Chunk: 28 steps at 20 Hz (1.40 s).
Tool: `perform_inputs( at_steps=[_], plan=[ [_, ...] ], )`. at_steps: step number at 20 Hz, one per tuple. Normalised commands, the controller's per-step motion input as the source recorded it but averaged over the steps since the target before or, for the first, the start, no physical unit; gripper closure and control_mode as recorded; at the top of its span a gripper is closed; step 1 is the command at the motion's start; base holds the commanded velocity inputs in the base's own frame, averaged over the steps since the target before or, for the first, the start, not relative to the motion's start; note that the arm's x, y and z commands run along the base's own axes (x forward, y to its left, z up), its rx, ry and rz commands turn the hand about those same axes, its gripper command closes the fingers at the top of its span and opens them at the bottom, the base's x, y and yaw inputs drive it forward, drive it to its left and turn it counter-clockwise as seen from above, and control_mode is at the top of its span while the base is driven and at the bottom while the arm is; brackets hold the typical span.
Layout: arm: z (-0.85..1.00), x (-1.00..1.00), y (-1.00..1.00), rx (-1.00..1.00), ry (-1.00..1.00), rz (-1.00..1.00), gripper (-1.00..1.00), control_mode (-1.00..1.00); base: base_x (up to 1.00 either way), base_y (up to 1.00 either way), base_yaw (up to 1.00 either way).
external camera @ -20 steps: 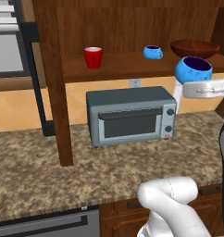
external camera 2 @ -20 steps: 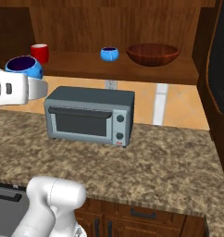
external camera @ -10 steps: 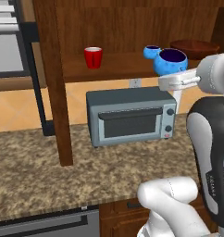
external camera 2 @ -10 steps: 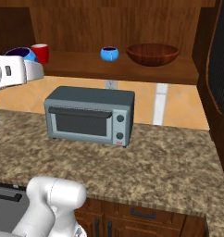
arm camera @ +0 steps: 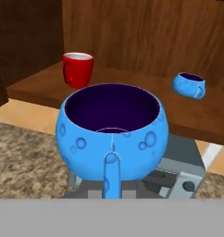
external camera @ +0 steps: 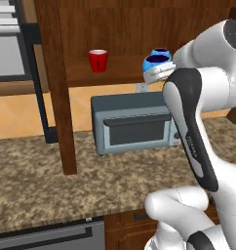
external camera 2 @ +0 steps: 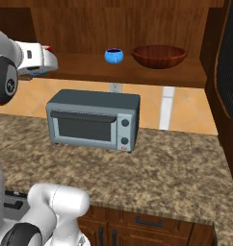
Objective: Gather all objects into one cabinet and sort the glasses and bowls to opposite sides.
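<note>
the carried blue cup (arm camera: 112, 139) has swung leftward toward the cabinet shelf (external camera: 120, 73) — red mug (arm camera: 77, 69) at 11 o'clock, other blue cup (arm camera: 189, 85) at 1 — placement nears; finger spread i cannot tell.

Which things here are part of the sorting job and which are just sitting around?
Job: held blue cup, shelf blue cup, red mug, brown bowl, cabinet.
Lying about: toaster oven, granite counter, lower drawers.
</note>
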Motion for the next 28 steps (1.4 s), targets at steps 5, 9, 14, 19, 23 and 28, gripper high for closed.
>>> perform_inputs(
  at_steps=[5,9,14,19,23,28],
  plan=[
    [-0.10,0.30,0.32,-0.06,0.17,0.05,1.00,-1.00,0.00,0.00,0.00],
    [-0.20,0.21,0.20,0.00,0.00,0.13,1.00,-1.00,0.00,0.00,0.00],
    [-0.18,0.54,0.05,0.00,-0.04,0.16,1.00,-1.00,0.00,0.00,0.00],
    [-0.02,0.98,0.00,0.00,0.00,0.01,1.00,-1.00,0.00,0.00,0.00],
    [-0.04,0.94,0.01,0.00,0.00,-0.07,1.00,-1.00,0.00,0.00,0.00],
    [-0.09,0.71,0.02,0.01,0.03,-0.06,1.00,-1.00,0.00,0.00,0.00]
  ],
)
